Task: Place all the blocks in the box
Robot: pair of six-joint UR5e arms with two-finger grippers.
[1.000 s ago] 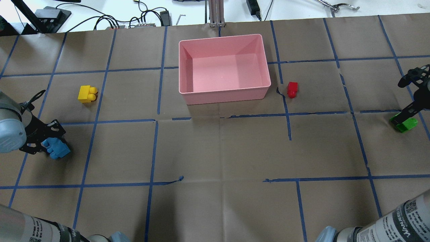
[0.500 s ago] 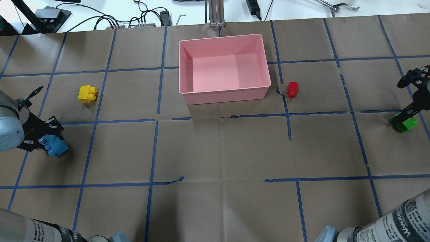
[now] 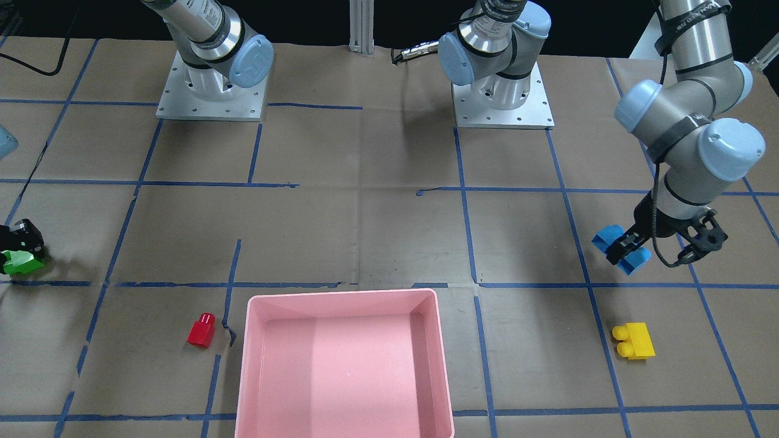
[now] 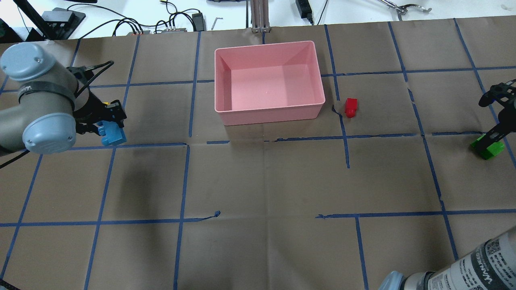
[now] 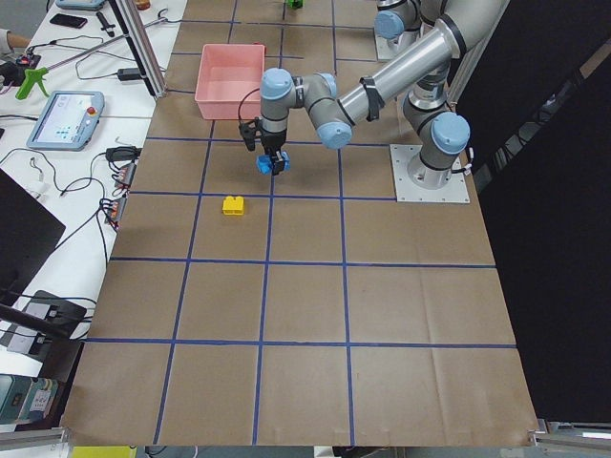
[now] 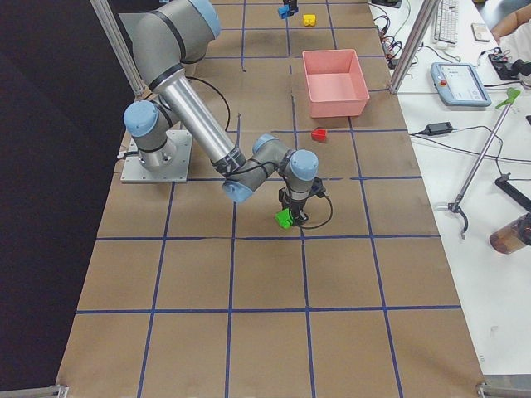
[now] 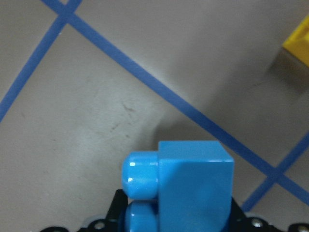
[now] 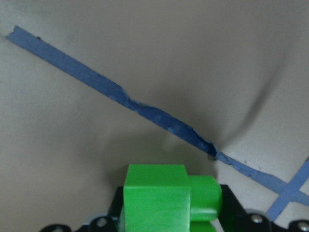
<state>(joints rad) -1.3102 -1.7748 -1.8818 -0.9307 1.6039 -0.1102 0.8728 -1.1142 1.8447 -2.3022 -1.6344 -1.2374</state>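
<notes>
My left gripper [image 4: 108, 129] is shut on the blue block [image 4: 113, 136] and holds it above the table, left of the box; the block shows at the bottom middle of the left wrist view [image 7: 193, 186]. The yellow block [image 3: 634, 341] lies on the table just beyond it; my left arm hides it in the overhead view. My right gripper [image 4: 491, 141] is shut on the green block [image 4: 489, 148] low over the table at the far right; the block also shows in the right wrist view [image 8: 157, 198]. The red block [image 4: 351, 107] lies just right of the pink box [image 4: 269, 115], which holds nothing.
Brown paper with a blue tape grid [image 4: 183, 181] covers the table. Cables and power bricks [image 4: 173, 22] lie beyond the far edge. Both arm bases [image 3: 210, 91] stand on the robot's side of the table.
My left arm has lifted the blue block and carried it forward and right, next to the yellow block, with the wrist turned. The right gripper with the green block has barely shifted.
</notes>
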